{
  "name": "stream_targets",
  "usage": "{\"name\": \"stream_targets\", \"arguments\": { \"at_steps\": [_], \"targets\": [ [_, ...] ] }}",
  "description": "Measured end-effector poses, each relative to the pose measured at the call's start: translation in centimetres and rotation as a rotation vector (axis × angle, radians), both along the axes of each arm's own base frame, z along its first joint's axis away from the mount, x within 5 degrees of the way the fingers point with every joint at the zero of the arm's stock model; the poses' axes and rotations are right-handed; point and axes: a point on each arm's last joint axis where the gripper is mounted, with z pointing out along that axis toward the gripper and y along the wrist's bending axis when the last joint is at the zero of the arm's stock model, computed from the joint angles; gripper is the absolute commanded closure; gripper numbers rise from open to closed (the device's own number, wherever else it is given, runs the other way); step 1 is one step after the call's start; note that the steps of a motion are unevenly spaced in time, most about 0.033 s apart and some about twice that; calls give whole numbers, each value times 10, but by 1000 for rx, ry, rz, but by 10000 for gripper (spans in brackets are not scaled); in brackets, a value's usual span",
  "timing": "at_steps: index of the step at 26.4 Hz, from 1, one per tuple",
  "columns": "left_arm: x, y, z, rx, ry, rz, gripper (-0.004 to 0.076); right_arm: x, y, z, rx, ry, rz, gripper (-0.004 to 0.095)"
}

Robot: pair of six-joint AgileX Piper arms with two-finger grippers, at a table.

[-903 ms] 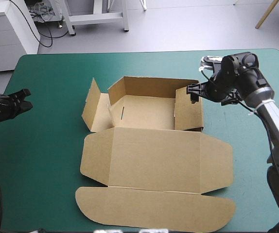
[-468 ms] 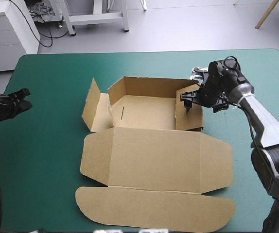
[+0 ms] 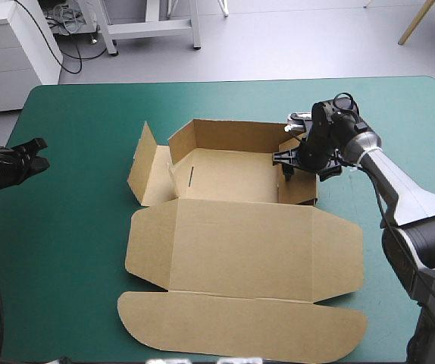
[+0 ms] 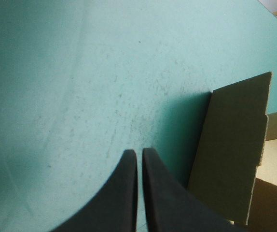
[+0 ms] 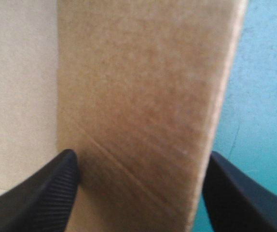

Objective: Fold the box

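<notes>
As right gripper (image 3: 288, 164) gapes, box (image 3: 233, 227) wall stands between; perhaps touching.

box (image 3: 233, 227): brown board | mid-table | far tray walls up, left flap upright | lid flat, near side

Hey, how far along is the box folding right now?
Done: on the box, the back wall and right wall stand up. In hand: the right gripper, fingers open, straddles the right wall. To do: the left side flap leans outward, untucked, and the lid lies flat on the teal-green cover. The left gripper is shut, well clear of the box.
</notes>
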Motion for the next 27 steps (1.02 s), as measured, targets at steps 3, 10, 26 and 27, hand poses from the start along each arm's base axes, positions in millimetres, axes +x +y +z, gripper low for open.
{"name": "stream_targets", "arguments": {
  "at_steps": [3,10,26,27],
  "targets": [
    [0,0,0,0,0,0,710,-1,-1,0,-9,10,-1,917],
    [0,0,0,-2,2,-2,710,-1,-2,0,-29,9,4,908],
    [0,0,0,105,-34,-108,710,-53,-15,131,33,-362,155,908],
    [0,0,-1,124,-41,-127,710,-62,-16,146,48,-403,166,908]
  ]
}}
